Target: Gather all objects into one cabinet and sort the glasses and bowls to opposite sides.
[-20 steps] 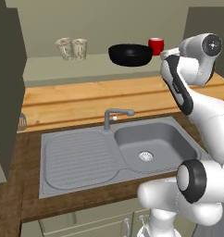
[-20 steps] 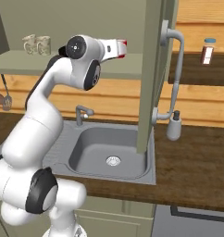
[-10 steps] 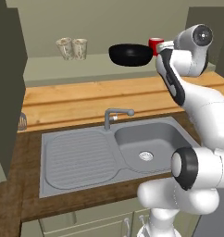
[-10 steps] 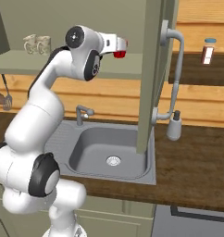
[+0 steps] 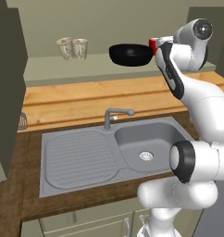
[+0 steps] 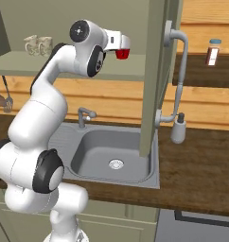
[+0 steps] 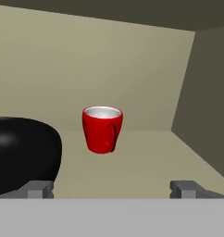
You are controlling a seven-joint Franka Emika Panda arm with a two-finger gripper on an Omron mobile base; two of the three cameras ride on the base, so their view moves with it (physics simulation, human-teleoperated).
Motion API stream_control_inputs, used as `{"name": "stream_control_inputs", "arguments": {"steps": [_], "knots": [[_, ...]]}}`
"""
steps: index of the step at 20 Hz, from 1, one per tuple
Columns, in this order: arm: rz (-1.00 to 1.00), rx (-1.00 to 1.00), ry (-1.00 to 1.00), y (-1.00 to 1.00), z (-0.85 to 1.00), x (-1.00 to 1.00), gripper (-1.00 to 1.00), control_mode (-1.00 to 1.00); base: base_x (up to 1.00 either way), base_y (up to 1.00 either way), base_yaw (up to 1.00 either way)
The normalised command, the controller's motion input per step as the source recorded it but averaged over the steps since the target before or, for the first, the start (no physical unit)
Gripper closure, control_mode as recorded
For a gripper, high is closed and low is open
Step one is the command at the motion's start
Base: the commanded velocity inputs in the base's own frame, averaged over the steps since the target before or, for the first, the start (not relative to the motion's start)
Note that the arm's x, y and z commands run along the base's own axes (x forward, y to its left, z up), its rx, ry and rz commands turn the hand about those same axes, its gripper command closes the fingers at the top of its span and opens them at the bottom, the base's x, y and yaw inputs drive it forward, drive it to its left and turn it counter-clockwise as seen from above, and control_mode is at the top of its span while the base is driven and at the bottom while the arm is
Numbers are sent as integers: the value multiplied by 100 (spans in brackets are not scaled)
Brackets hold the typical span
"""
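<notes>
On the far left of the cabinet shelf (image 5: 53, 69) I see the two speckled tumblers (image 5: 72, 47). They stand side by side, almost touching, with bare shelf on both sides of them. There is a wide open stretch of shelf between them and the black bowl (image 5: 131, 54). The bowl sits near the middle of the shelf, close to its front edge.

Right of the bowl is the red mug (image 7: 102, 129). In my hand view it stands upright, a bit back from the bowl, with pale shelf all around it. The cabinet's side wall (image 7: 211, 102) is off to the right of the mug, with free room in between.

My gripper (image 7: 111, 189) has its two fingers spread wide apart, and nothing is between them. The left fingertip (image 7: 36, 188) is right in front of the bowl. I cannot tell if it touches.

From the left base view, my white arm (image 5: 188, 69) covers most of the mug, so just a red bit shows. From the right, the open cabinet door (image 6: 156, 71) blocks part of the shelf.

Below are the sink (image 5: 86, 152) and tap (image 5: 115, 116).
</notes>
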Motion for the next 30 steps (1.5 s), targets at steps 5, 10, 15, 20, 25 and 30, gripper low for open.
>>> {"name": "stream_control_inputs", "arguments": {"steps": [5,10,15,20,25,30], "knots": [[0,0,0,0,-5,1,-100,-100,0,0,0],[0,0,0,0,-13,11,-100,-100,0,0,0],[0,0,0,0,-14,27,-100,-100,0,0,0],[0,0,0,0,-5,31,-100,-100,0,0,0],[0,1,0,-9,0,36,-100,-100,0,0,0],[0,5,4,-23,0,44,-100,-100,0,0,0]]}}
